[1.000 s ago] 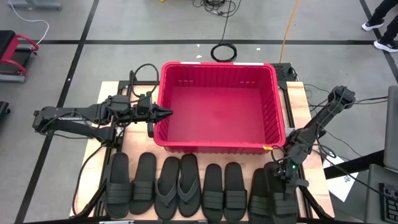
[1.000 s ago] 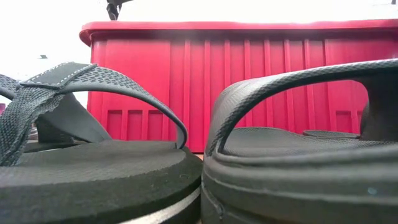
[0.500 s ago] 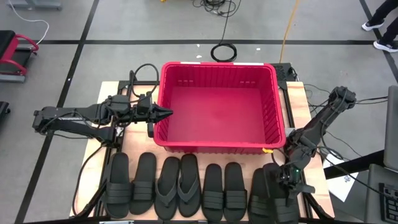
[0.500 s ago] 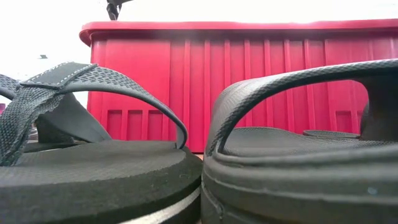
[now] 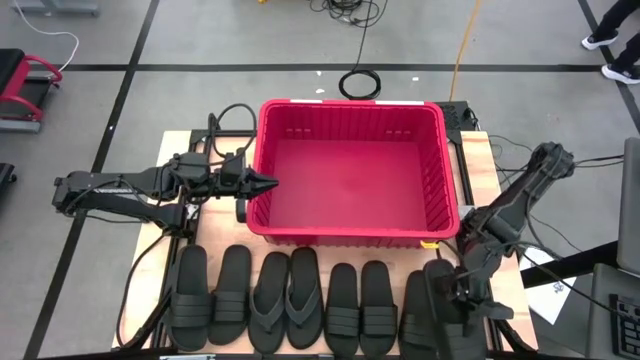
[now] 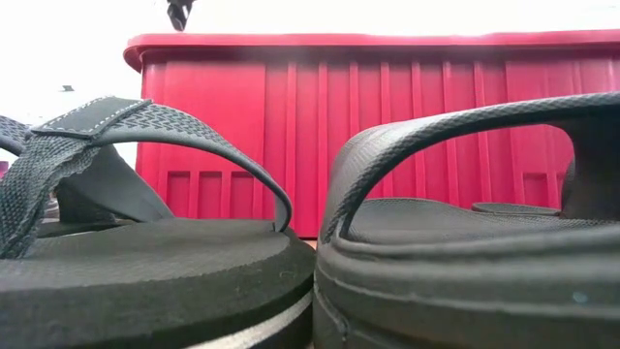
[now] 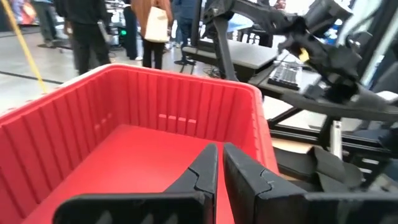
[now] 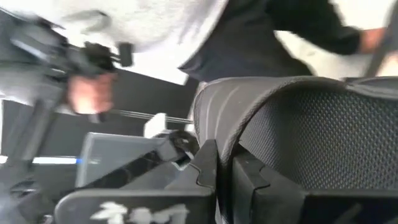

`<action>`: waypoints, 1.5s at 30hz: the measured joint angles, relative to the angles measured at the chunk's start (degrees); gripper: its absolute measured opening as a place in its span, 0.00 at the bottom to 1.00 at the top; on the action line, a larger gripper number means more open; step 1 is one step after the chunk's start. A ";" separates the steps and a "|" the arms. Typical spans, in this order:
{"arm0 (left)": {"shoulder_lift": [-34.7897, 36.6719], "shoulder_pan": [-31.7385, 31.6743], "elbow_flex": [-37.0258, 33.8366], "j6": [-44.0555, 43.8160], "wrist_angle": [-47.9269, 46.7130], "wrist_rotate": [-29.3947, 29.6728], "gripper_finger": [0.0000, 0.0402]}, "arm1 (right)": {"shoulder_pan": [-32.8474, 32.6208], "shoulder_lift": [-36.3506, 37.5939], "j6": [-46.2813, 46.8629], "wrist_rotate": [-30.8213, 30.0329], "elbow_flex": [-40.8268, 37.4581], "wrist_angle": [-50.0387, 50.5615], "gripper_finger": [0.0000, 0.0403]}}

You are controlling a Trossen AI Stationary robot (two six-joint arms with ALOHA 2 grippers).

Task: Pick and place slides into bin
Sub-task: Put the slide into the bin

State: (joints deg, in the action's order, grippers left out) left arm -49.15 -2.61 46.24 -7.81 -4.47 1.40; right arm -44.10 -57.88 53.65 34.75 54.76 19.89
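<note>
Along the table's near edge lies a row of several black slides (image 5: 290,300), flat on their soles. The red bin (image 5: 350,232) stands behind them. At the row's right end my right gripper (image 5: 463,292) is shut on the rightmost slide (image 5: 438,305), whose arched strap and dotted footbed (image 8: 323,143) fill the right wrist view. My left gripper (image 5: 268,183) hangs shut and holding nothing, level over the bin's left rim (image 7: 155,93). The low view looks past two slides (image 6: 145,252) onto the bin's near wall (image 6: 387,116). My right gripper pinches the slide's strap at its edge (image 8: 214,118) between its two fingers. The strap arches away from the fingertips, and the footbed stands beside it. The gripper comes slanting down from the table's right side. The arm hides whether the sole is wholly off the table.
The bin's inside shows only its bare red floor (image 5: 345,175). A coil of cable (image 5: 360,82) lies on the floor behind the table. People stand in the room beyond, and a person's shoes (image 5: 610,40) show at the far right. Both arms jut out past the wooden board's sides.
My right gripper has risen and drawn a little toward the table's near edge, staying shut on the rightmost slide's strap and pulling that slide up with it. The other slides and the bin have kept their places.
</note>
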 joint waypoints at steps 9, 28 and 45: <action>0.00 0.00 0.00 0.17 -0.02 -1.54 0.06 | 14.06 -2.38 -17.25 -0.95 22.16 35.22 0.01; 0.00 0.02 0.02 0.11 0.02 -1.50 0.06 | 44.93 -13.40 -58.81 4.47 48.59 70.08 0.01; 0.02 0.02 0.02 -0.37 -0.07 -1.41 0.06 | 69.89 -24.65 -78.67 1.00 55.89 70.12 0.01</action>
State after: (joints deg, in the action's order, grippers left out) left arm -49.12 -2.59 46.26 -8.19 -4.54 -0.01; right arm 25.79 -82.53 -25.02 35.75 110.65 90.01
